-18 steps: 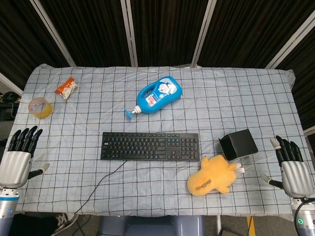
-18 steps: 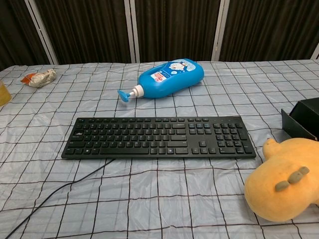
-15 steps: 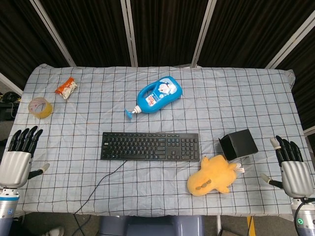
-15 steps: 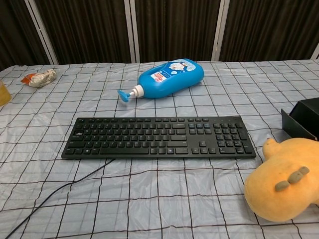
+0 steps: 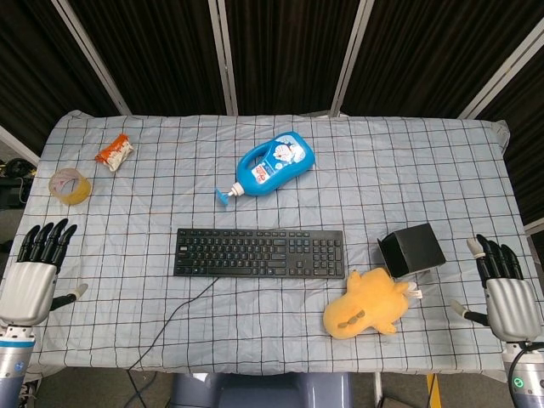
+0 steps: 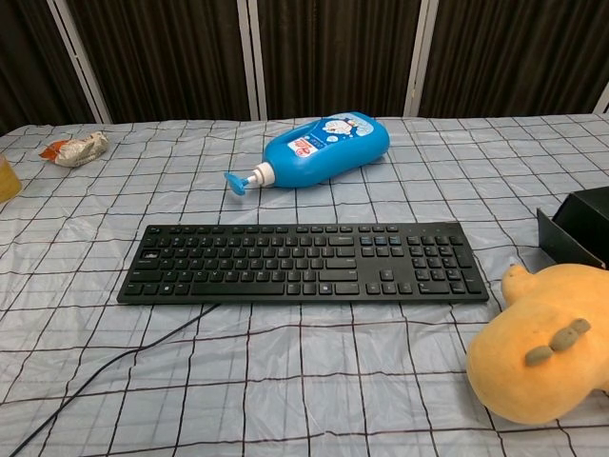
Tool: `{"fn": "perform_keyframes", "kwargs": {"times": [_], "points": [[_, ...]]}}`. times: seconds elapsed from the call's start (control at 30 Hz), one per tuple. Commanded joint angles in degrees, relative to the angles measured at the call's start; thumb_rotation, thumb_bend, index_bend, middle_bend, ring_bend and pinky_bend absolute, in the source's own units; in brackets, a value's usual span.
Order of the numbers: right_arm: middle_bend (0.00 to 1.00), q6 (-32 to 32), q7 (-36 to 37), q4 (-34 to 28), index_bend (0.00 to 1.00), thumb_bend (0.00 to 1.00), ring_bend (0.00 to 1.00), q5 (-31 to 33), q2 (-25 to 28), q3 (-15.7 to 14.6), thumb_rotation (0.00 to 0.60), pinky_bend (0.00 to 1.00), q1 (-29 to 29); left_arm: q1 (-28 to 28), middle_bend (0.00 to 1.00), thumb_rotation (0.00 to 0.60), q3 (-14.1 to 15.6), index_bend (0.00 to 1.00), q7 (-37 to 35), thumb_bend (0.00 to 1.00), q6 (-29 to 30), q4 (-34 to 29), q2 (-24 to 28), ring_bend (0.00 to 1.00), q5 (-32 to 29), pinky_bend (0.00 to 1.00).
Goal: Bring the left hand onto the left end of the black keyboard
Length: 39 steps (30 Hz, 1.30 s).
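The black keyboard (image 5: pixel 259 253) lies flat at the middle of the checked tablecloth, its cable trailing off toward the front; the chest view shows the keyboard (image 6: pixel 303 262) with nothing on it. My left hand (image 5: pixel 34 272) hovers at the table's front left corner, fingers straight and apart, well left of the keyboard's left end. At the front right corner my right hand (image 5: pixel 505 293) is likewise open and holds nothing. Neither hand appears in the chest view.
A blue lotion bottle (image 5: pixel 269 165) lies on its side behind the keyboard. A tape roll (image 5: pixel 70 186) and a snack packet (image 5: pixel 115 151) sit at the back left. A black box (image 5: pixel 411 250) and a yellow plush toy (image 5: pixel 367 303) sit right of the keyboard.
My left hand has shifted very slightly. Everything else is unchanged.
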Motion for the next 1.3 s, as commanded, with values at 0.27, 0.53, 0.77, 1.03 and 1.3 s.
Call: {"fn": "perform_keyframes", "kwargs": {"times": [0.27,0.53,0.77,1.03,1.3], "points": [[0.0,0.21,0.29,-0.11,0.0,0.05,0.0,0.17,0.25,-0.01,0.6,0.04,-0.26,-0.76,0.0,0.6,0.73,0.0,0.61,0.14,-1.67,-1.21,0.59,0.0,0.83,0.01],[0.0,0.13,0.8,-0.47,0.0,0.05,0.0,0.55,0.59,0.0,0.6,0.04,-0.48,-3.29,0.68,0.6,2.11,0.0,6.76,0.48,-8.48,-9.35,1.98,0.58,-0.44,0.45],[0.0,-0.1,0.78,-0.76,0.0,0.05,0.0,0.82,0.72,0.05,0.6,0.04,-0.46,-9.88,0.83,0.6,1.91,0.0,15.7,0.74,-22.11,-21.31,5.52,0.74,-8.28,0.56],[0.0,-0.24,1.4,-0.9,0.0,0.05,0.0,0.96,0.88,0.12,0.6,0.04,-0.49,-21.89,0.84,0.6,0.05,0.0,31.45,0.91,-33.36,-30.42,7.46,0.76,-33.57,0.57],[0.0,-0.34,2.04,-0.85,0.0,0.05,0.0,0.94,0.98,0.17,0.6,0.04,-0.45,-36.19,0.85,0.6,-0.3,0.0,42.69,0.91,-32.11,-30.96,3.51,0.76,-58.94,0.57]]}}
